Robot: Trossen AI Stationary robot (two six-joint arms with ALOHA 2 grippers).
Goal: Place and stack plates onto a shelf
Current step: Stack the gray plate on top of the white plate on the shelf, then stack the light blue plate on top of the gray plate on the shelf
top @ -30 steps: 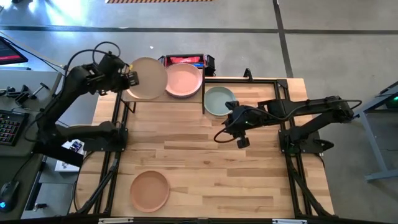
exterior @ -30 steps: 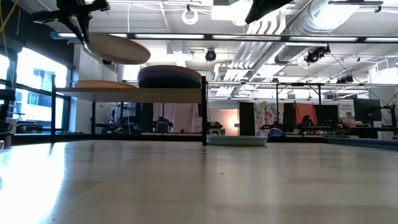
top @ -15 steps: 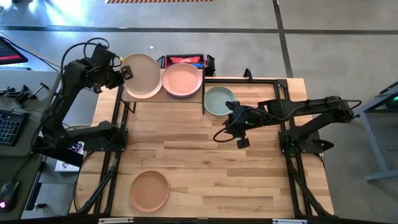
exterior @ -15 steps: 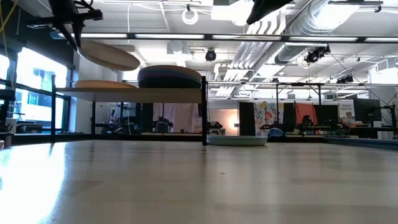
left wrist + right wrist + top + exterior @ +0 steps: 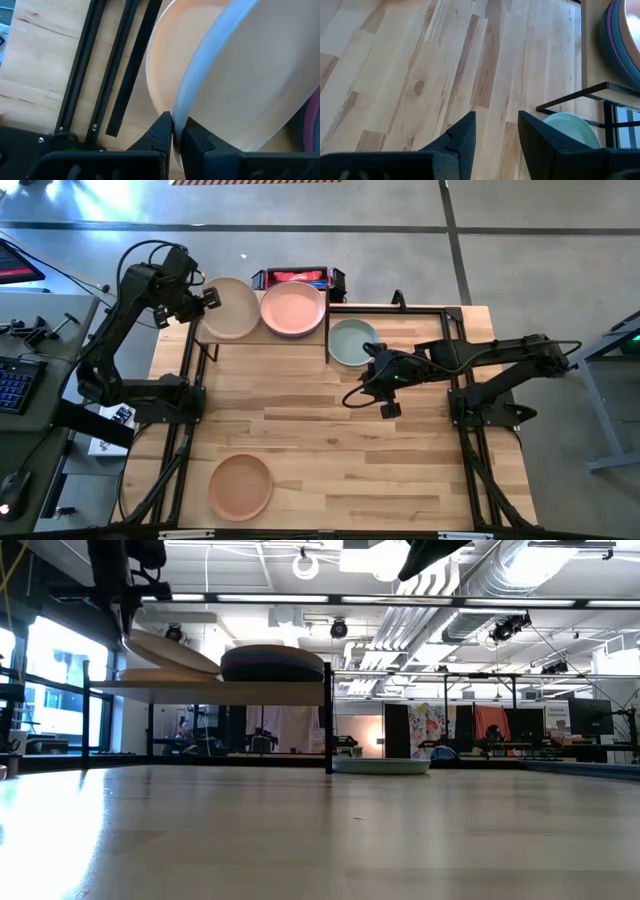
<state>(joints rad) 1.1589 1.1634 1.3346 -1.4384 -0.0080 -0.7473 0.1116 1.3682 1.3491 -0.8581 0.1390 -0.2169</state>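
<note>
High view: left end effector [image 5: 207, 297] pinches beige plate [image 5: 231, 308] rim, tilted over shelf [image 5: 262, 337] left end; level it onto the plate beneath before release. Right end effector [image 5: 388, 407] spread, idle.

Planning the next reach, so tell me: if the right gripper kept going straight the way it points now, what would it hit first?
Probably the bare light-wood tabletop: the right gripper, open, looks down onto planks. The pale grey-green round plate and black shelf frame lie off to one side, though depth is unclear.
</note>
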